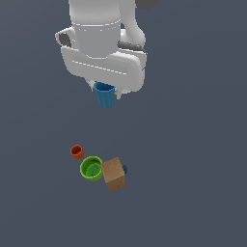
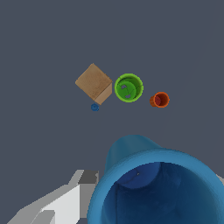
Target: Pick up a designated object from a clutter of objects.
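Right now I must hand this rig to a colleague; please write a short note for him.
Hand: shut on the blue cup, raised well above the floor; the cup's open mouth fills the lower right of the wrist view.
Left below: orange cup, green cup, tan cube and a small blue item half hidden behind the cube.
Done: the blue cup is picked out of the clutter.
Left: probably only to keep the grip firm.

And all there is to call here is the ground (image 1: 193, 202): one flat, matte sheet of dark slate grey-blue, even in tone, running to every edge of the exterior view; over on the wrist view it's that same plain ground (image 2: 39, 48), same colour, no seams or markings showing
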You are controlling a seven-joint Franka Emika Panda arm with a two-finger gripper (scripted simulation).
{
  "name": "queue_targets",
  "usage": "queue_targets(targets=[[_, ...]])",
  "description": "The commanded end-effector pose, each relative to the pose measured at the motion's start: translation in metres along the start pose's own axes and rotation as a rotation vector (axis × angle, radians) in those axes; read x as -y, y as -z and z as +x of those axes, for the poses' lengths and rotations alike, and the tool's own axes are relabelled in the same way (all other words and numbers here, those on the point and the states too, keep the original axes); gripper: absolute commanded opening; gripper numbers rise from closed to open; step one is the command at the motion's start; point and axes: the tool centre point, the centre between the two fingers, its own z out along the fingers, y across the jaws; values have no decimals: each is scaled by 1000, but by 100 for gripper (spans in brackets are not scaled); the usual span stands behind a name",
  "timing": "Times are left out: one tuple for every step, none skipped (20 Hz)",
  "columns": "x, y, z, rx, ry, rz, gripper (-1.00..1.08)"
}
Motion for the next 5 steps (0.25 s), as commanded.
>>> queue_targets(targets=[[-1,5,3,0,1,0,-100],[-1,6,4,0,1,0,-100],[-2,7,4,0,1,0,-100],[-2,7,5,0,1,0,-100],[-2,7,5,0,1,0,-100]])
